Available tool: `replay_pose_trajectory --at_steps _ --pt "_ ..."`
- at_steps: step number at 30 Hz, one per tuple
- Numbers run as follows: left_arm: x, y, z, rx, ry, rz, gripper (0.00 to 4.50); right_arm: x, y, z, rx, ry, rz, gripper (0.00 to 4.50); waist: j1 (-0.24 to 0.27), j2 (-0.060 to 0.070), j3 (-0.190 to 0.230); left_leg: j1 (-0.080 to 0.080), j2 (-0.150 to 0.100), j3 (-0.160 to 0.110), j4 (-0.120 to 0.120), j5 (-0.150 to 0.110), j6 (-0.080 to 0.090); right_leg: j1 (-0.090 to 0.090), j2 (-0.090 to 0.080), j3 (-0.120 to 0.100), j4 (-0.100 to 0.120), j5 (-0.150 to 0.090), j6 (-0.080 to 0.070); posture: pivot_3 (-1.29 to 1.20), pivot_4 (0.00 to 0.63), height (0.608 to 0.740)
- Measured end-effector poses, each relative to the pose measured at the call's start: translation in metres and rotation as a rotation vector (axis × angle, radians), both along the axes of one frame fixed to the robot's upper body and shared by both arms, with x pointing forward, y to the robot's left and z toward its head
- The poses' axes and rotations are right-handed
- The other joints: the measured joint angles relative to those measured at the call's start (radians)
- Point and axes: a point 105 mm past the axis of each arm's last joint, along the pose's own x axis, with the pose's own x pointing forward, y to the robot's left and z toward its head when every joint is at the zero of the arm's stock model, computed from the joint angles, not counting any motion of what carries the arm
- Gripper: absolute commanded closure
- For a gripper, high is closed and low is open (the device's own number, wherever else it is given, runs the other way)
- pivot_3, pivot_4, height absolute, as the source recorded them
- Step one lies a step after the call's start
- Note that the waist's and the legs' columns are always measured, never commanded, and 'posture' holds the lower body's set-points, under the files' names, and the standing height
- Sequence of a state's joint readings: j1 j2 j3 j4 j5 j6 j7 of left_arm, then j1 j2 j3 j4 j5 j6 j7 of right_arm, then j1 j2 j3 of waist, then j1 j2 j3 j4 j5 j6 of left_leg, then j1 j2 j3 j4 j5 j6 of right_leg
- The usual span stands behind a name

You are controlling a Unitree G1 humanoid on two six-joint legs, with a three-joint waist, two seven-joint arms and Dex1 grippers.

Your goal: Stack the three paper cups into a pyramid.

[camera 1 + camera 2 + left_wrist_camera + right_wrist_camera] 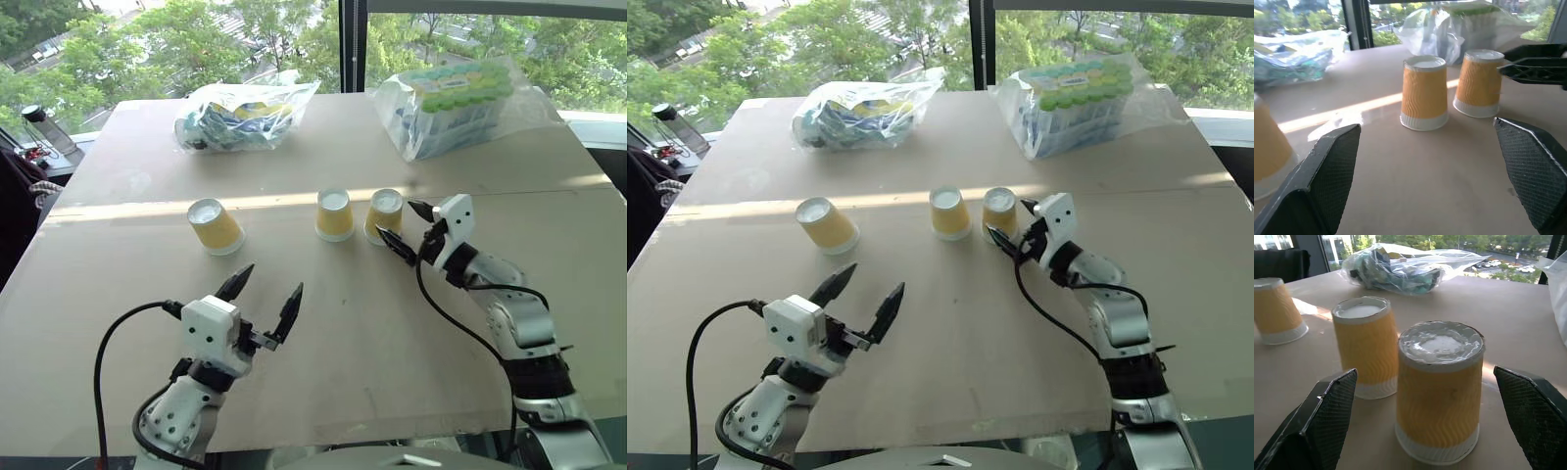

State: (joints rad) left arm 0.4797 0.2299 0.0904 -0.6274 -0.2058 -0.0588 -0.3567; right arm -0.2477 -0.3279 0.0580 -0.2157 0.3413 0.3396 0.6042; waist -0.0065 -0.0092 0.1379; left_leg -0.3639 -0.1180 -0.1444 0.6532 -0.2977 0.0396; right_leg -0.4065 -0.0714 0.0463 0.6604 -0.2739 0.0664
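three yellow paper cups stand upside down in a loose row across the middle of the table (323,352), all on its surface and none stacked. the right cup (384,214) and the middle cup (334,214) stand just beside each other with a narrow gap between them. the left cup (215,226) stands well apart, further left, and looks slightly tilted.

the right gripper (407,226) sits just to the right of the right cup, its fingers spread wide on either side of it and holding nothing; whether a fingertip touches the cup cannot be told. the left gripper (266,289) hovers over the near part of the table, its fingers wide apart and empty, pointing toward the cups.

a broad bare stretch of tabletop lies between the cups and the near edge, and more open board lies between the left cup and the left edge. at the far side, a clear bag of blue items (243,115) and a clear bag of green-capped goods (460,103) lie close to the far edge, well behind the cups.
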Motion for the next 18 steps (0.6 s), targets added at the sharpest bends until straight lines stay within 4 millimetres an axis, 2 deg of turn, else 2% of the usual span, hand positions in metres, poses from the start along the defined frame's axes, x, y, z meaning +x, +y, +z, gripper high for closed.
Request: replay_pose_trajectory --at_steps 4,10,11,15,18 --pt "0.030 0.035 0.004 0.010 -0.038 0.214 0.00 -0.030 -0.012 0.000 -0.042 0.033 0.128 0.08 0.019 -0.002 -0.001 0.000 0.000 -0.001 0.001 0.000 0.000 0.001 0.000 -0.002 0.001 0.000 0.000 0.00 0.150 0.740" --pt "0.066 0.056 0.001 0.073 -0.047 0.374 0.00 -0.076 -0.023 -0.002 -0.053 0.047 0.369 0.08 0.023 -0.006 -0.001 0.000 0.000 -0.001 0.002 0.000 0.000 0.001 0.000 -0.002 0.000 0.000 0.000 0.00 0.150 0.740" --pt "0.073 0.060 -0.004 0.077 -0.034 0.399 0.00 -0.082 -0.023 0.003 -0.019 0.022 0.398 0.08 0.020 -0.007 -0.001 0.000 0.000 -0.001 0.002 0.000 0.000 0.001 0.000 -0.001 0.000 0.000 0.000 0.00 0.150 0.740" --pt "0.090 0.059 -0.010 0.066 -0.018 0.404 0.00 -0.078 -0.025 0.020 0.041 -0.067 0.354 0.08 0.022 -0.007 -0.002 0.000 0.000 0.000 0.003 0.000 0.000 0.001 0.000 -0.001 0.002 0.000 0.000 0.00 0.150 0.740" --pt "0.098 0.061 -0.010 0.060 -0.022 0.421 0.00 -0.077 -0.026 0.026 0.055 -0.097 0.327 0.08 0.023 -0.008 -0.002 0.000 0.000 -0.001 0.003 0.000 0.000 0.001 0.000 -0.002 0.001 0.000 0.000 0.00 0.150 0.740"
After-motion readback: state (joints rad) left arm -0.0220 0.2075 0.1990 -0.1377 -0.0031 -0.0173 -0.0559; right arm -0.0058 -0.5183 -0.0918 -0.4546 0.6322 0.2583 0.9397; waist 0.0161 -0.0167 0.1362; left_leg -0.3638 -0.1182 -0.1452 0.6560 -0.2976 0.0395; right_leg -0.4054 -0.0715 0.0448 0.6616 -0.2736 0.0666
